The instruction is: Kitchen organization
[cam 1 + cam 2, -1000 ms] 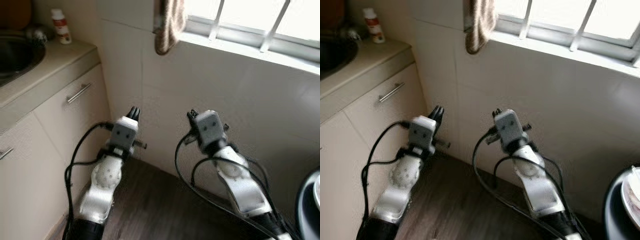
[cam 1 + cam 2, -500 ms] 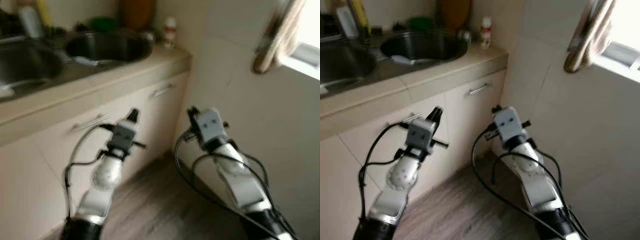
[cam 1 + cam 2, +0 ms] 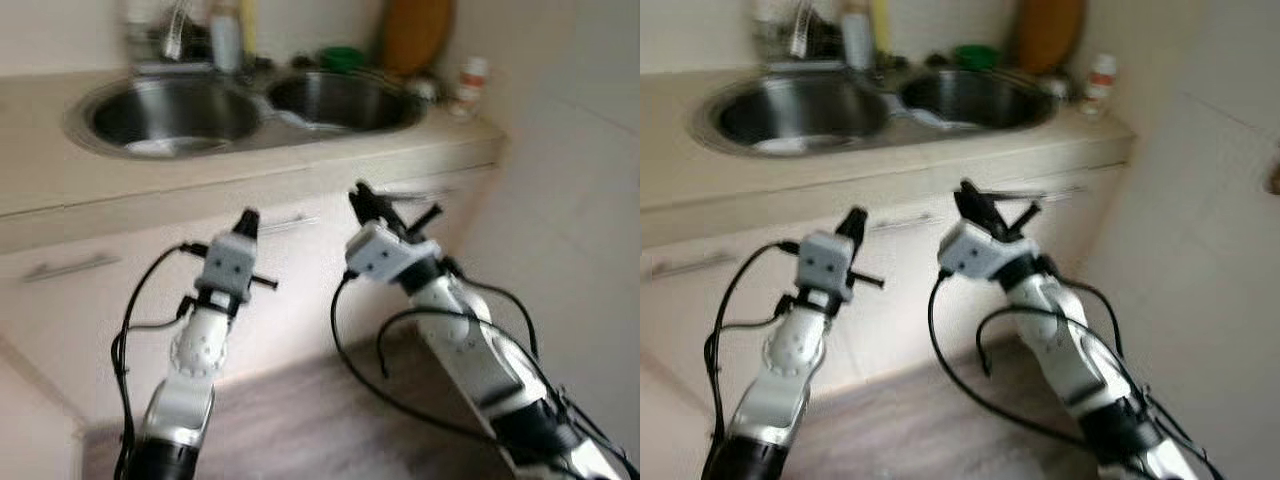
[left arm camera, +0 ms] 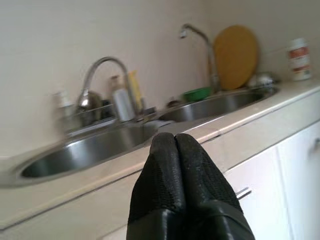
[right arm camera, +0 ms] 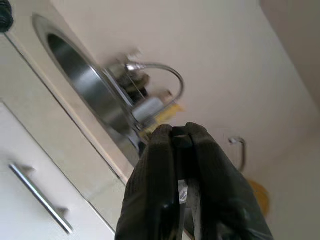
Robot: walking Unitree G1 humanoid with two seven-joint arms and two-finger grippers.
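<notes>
A steel double sink is set in a beige countertop straight ahead. Behind it stand two taps, several bottles, a green bowl and a round orange board. A small white bottle with a red label stands at the counter's right end. My left gripper is raised in front of the cabinet doors, shut and holding nothing. My right gripper is raised beside it, tilted to the left, its fingers slightly apart.
Beige cabinet doors with bar handles run under the counter. A pale tiled wall closes the right side. Dark wood floor lies below my arms. The picture is blurred.
The camera has swung left: the window and hanging towel have left the picture and the sink counter now faces me. Both arms stay raised; the right gripper now leans left.
</notes>
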